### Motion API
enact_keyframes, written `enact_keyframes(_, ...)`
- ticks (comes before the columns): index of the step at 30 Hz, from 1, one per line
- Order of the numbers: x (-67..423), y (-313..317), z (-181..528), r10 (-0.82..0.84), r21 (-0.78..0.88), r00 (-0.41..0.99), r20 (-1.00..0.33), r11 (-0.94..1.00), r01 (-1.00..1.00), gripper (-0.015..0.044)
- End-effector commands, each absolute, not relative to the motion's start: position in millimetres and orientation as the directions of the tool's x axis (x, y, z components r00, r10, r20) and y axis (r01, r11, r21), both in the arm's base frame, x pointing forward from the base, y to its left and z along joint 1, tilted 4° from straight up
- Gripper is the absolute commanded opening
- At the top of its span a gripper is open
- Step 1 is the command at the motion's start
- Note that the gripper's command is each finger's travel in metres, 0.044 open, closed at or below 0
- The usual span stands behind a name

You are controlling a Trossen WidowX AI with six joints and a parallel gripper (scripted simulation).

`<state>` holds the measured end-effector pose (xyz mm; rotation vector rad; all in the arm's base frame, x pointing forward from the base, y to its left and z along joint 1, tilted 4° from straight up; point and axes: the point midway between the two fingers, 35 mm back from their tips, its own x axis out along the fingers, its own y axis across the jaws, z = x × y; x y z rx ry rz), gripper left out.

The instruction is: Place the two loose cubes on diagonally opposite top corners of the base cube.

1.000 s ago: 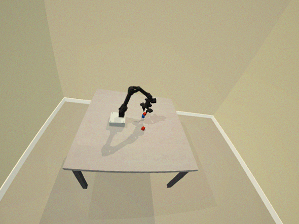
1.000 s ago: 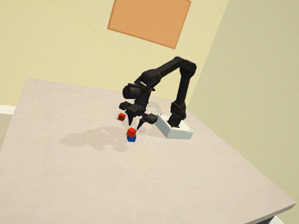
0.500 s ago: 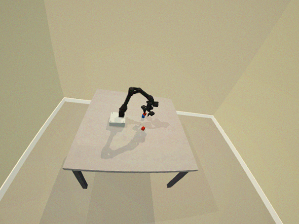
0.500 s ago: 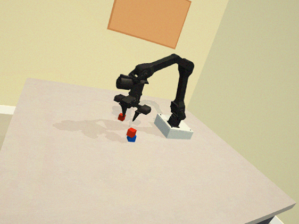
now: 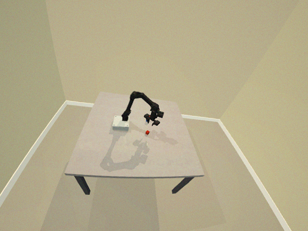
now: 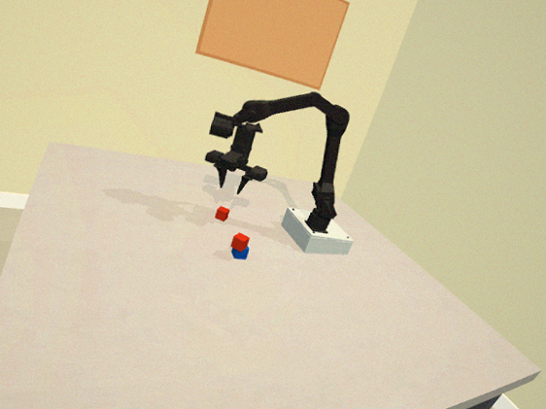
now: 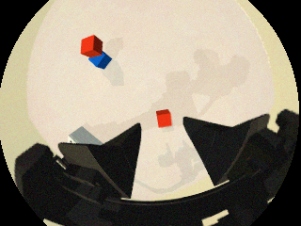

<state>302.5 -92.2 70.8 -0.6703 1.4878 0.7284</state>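
Observation:
A blue base cube (image 6: 240, 254) (image 7: 101, 60) stands on the table (image 6: 150, 310) with one red cube (image 6: 240, 240) (image 7: 92, 44) on top of it, set off toward one corner. A second red cube (image 5: 147, 132) (image 6: 221, 213) (image 7: 164, 119) lies loose on the table a short way from the stack. My gripper (image 5: 151, 122) (image 6: 230, 187) (image 7: 162, 123) is open and empty. It hangs well above the table, roughly over the loose red cube and clear of the stack. In the wrist view the loose cube shows between my fingertips, far below them.
The arm's white base block (image 5: 120, 123) (image 6: 316, 236) stands on the table beside the cubes. An orange panel (image 6: 271, 25) hangs on the back wall. The table's edges are far from the cubes.

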Motion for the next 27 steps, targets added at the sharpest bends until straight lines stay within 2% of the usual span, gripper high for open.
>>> enact_keyframes(1, 292, -124, 80, 0.009, 0.033, -0.035, -0.999, 0.604, -0.797, 0.0265)
enact_keyframes(6, 289, -129, 80, 0.009, 0.034, -0.035, -0.999, 0.6, -0.799, 0.0265)
enact_keyframes(13, 287, -129, 21, 0.009, 0.034, -0.035, -0.999, 0.6, -0.799, 0.0265)
enact_keyframes(27, 286, -129, 2, 0.009, 0.034, -0.036, -0.999, 0.6, -0.799, 0.0265)
